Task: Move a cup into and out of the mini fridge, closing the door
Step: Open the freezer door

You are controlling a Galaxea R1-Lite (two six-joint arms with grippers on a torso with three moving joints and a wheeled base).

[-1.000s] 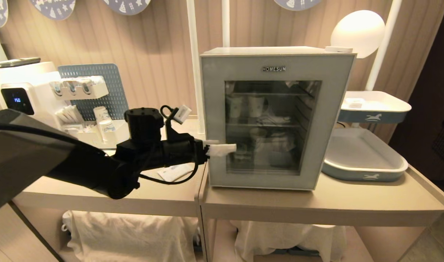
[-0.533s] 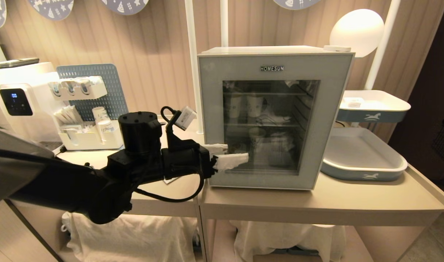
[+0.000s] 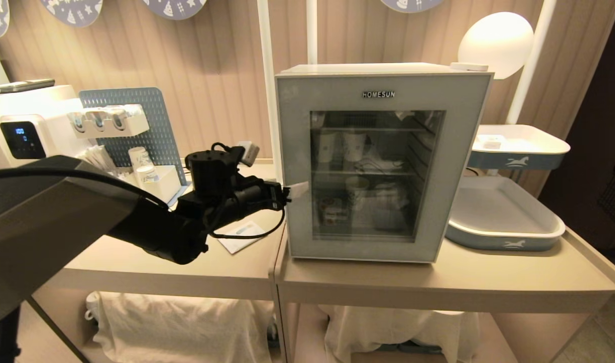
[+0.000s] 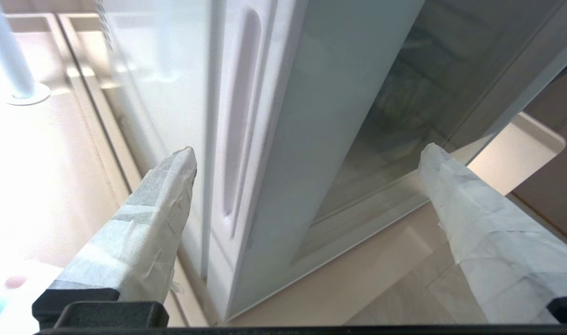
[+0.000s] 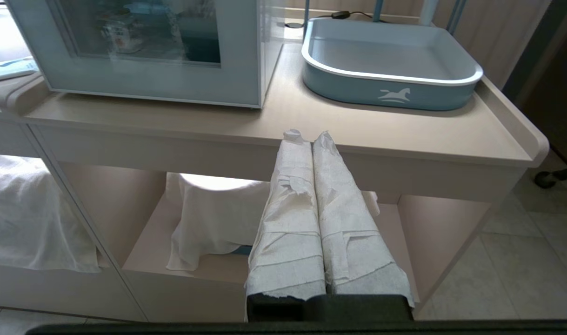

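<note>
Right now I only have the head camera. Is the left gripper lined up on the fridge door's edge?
Observer: Yes. The left gripper has its jaws open astride the door edge, one finger beside the fridge wall and the other in front of the glass.
Operator: Is there anything to pull on?
Observer: A long recessed groove runs along the door's side edge, between the two fingers.
Operator: Where's the right arm?
Observer: The right gripper is shut and empty, low in front of the table edge, near the blue tray.
</note>
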